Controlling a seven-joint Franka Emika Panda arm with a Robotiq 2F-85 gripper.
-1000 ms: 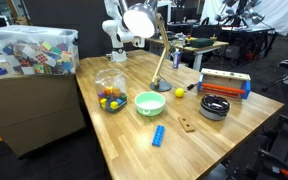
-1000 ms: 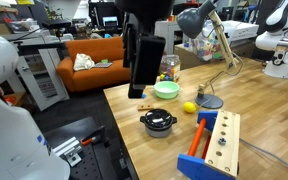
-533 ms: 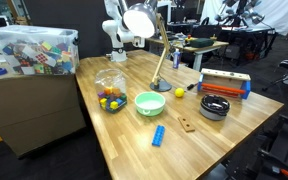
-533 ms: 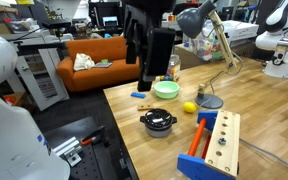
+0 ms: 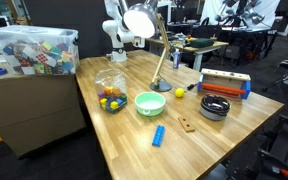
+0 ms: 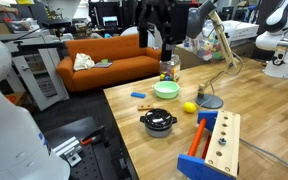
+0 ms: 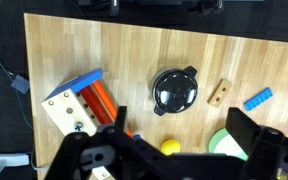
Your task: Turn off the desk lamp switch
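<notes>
Above the wooden table [image 5: 134, 140], your gripper [image 6: 164, 35] is still well away from the desk lamp [image 6: 201, 18], jaws apart; seek its switch.

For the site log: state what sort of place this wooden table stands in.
Most likely a robotics lab or open workshop. Another white robot arm stands beyond the wooden table, cluttered equipment benches fill the background, and an orange sofa suggests a shared lounge corner.
</notes>
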